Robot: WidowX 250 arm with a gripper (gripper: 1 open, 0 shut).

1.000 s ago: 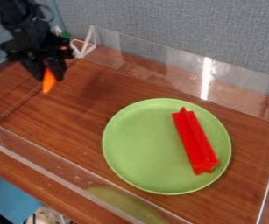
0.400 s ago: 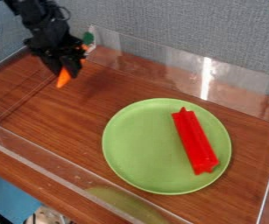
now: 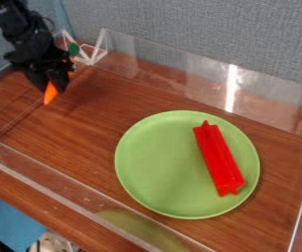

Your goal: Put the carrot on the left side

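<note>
Holding the carrot (image 3: 51, 94), gripper (image 3: 48, 81) hangs well apart from green plate (image 3: 147, 162).

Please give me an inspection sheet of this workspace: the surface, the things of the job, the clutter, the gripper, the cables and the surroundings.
Surface: brown wooden table, enclosed by low clear plastic walls.
Job's things: carrot, orange, held in the gripper with its tip pointing down, over the left part of the table; contact with the wood cannot be told.
Clutter: green plate at right of centre, with a long red ridged bar lying on it.
Gripper: black gripper, shut on the carrot, pointing steeply down.
Cables: a thin dark one looping out beside the arm.
Surroundings: grey textured wall behind the table.
</note>
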